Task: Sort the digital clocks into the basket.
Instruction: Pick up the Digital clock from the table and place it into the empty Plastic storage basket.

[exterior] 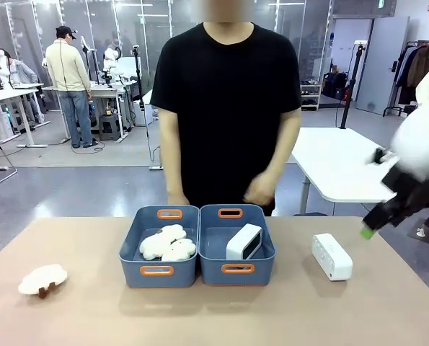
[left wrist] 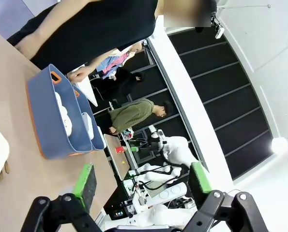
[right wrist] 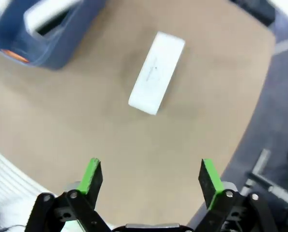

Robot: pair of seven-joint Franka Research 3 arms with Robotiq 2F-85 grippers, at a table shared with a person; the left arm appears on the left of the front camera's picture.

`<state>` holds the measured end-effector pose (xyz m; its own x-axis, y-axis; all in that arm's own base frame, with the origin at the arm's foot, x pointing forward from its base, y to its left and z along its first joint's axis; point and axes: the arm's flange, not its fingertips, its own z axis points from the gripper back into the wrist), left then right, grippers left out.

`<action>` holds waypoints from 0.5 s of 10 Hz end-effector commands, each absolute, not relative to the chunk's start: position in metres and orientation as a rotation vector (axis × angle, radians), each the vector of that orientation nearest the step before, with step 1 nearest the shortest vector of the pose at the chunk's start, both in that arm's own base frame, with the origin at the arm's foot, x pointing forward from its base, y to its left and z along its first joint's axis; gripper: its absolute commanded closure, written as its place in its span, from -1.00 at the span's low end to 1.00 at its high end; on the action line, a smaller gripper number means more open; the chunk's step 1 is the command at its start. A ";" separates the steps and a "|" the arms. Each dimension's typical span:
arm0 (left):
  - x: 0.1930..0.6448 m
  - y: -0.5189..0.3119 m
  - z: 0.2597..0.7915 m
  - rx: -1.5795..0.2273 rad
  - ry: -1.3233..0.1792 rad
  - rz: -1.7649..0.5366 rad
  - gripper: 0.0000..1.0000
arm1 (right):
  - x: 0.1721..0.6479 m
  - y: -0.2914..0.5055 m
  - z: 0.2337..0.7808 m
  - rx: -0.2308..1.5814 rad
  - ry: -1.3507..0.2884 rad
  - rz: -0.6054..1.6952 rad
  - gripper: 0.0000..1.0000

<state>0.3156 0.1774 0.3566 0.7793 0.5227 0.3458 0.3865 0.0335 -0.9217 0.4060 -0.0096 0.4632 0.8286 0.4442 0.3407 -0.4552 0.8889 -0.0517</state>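
Observation:
One digital clock (exterior: 244,241) stands inside the right basket (exterior: 237,269), dark screen facing right. The other digital clock (exterior: 332,256) lies on the table right of that basket; in the right wrist view this clock (right wrist: 157,72) lies white side up, below and ahead of my open right gripper (right wrist: 150,178). In the front view the right gripper (exterior: 369,231) is blurred, hovering above the table's right edge, apart from the clock. My left gripper (left wrist: 143,182) is open and holds nothing, with the baskets (left wrist: 52,116) far off.
The left basket (exterior: 157,270) holds fluffy white cloud toys (exterior: 167,244). Another cloud toy (exterior: 42,280) sits at the table's front left. A person stands behind the baskets, one hand (exterior: 259,189) above the right one.

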 end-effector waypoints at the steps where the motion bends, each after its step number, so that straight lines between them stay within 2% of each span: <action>1: 0.316 0.178 0.363 -1.572 -0.741 0.140 -0.96 | 0.410 0.010 0.433 -0.151 -0.345 0.503 -1.00; 3: 0.316 0.178 0.363 -1.572 -0.741 0.140 -0.96 | 0.413 0.020 0.425 0.038 -0.370 0.430 -1.00; 4: 0.316 0.178 0.363 -1.572 -0.741 0.140 -0.96 | 0.406 0.024 0.428 -0.104 -0.335 0.546 -1.00; 5: 0.316 0.178 0.363 -1.572 -0.741 0.140 -0.96 | 0.406 0.024 0.428 -0.104 -0.335 0.546 -1.00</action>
